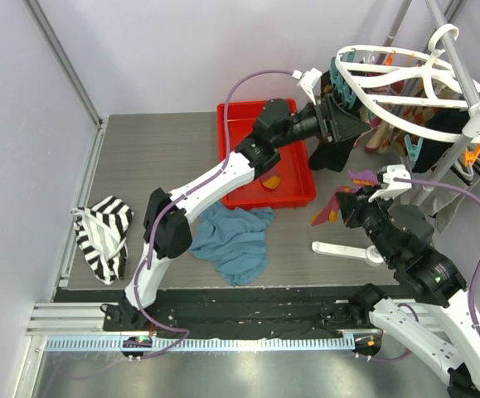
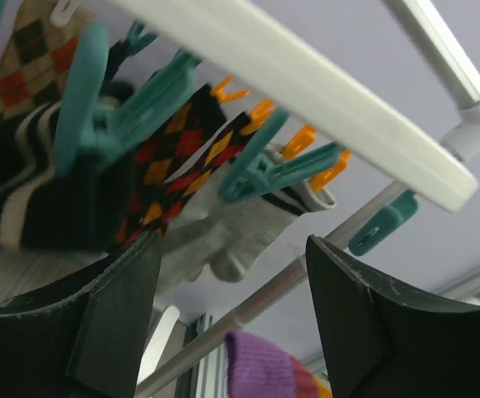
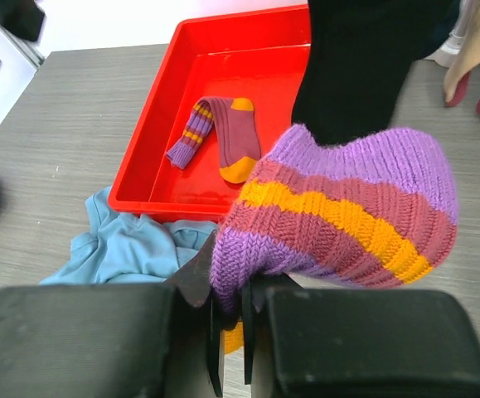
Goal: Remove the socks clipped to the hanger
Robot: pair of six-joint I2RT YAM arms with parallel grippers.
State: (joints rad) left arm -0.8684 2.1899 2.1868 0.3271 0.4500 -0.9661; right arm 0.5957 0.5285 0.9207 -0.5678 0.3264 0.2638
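Purple knit banded in orange fills the middle of the right wrist view. The right gripper [image 3: 233, 332] is clenched on the middle of a striped sock [image 3: 339, 207], which it holds in the air above the table [image 1: 157, 157], near the red tray [image 3: 152, 133] and, as far as we can see, free of any clip. A second striped sock [image 3: 223, 137] lies inside that tray, so we judge at least one removal finished and another nearly so.

Across the table, the left gripper [image 2: 231, 307] is raised to the white hanger [image 1: 397, 70] with its jaws spread wide and nothing between them. It hangs just below a row of teal clips [image 2: 107, 124]. Those clips pinch an argyle sock [image 2: 181, 166] and a grey sock [image 2: 231, 232], and a dark sock [image 1: 335, 153] dangles from the frame beside them.

Most of the job is left, we reckon. Several socks remain clipped around the frame, and we cannot count the ones on its far side. A crumpled blue cloth [image 1: 235, 240] lies on the table in front of the tray.
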